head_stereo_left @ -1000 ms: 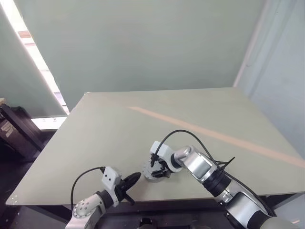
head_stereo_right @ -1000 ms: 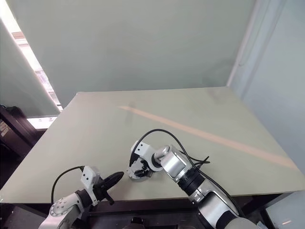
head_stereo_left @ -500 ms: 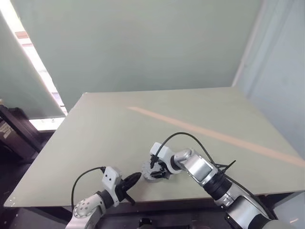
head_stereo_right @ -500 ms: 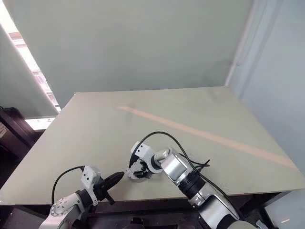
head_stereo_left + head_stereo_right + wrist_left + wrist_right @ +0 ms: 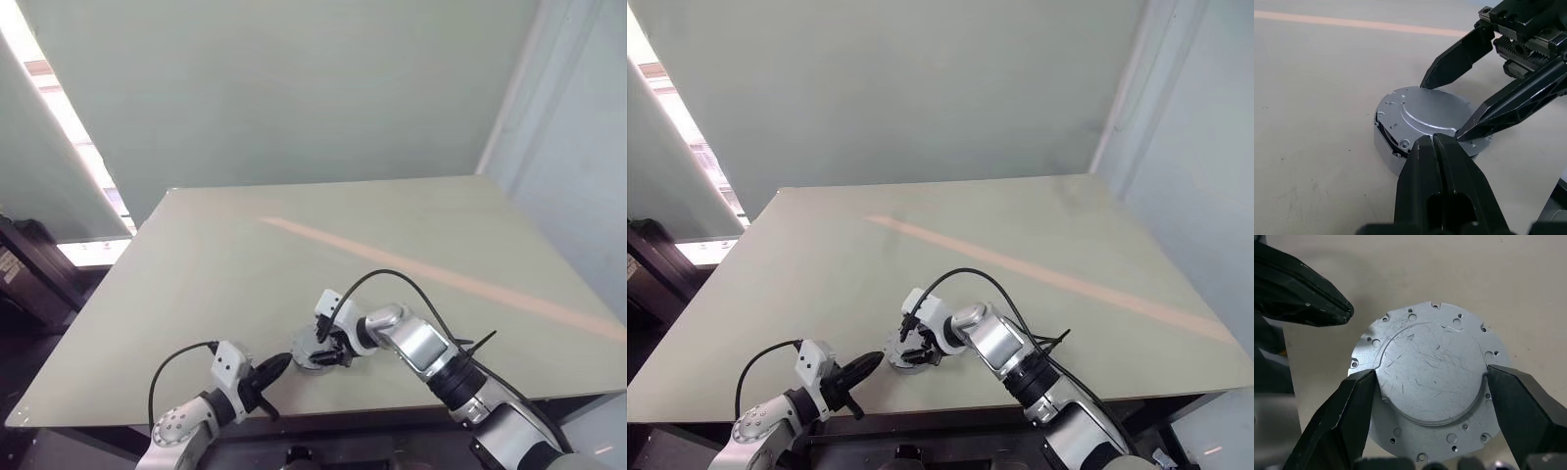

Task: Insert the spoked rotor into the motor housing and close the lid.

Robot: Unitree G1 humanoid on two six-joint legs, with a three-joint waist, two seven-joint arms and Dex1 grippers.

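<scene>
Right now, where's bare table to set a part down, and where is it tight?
Free: the pale green table from the faint orange stripe back to the far edge, plus its left side. Crowded: the near edge, where the round silvery metal lid sits between the right gripper's open jaws, with the shut left gripper right at its rim.

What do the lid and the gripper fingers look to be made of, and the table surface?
The lid looks like bare machined metal, probably aluminium: matte silver with fine scratches and small drilled holes round its rim. The right gripper's fingers look like black moulded plastic with a faint sheen, though coated metal is possible. The left gripper looks the same. The table looks like a smooth, matte pale laminate or painted board.
</scene>
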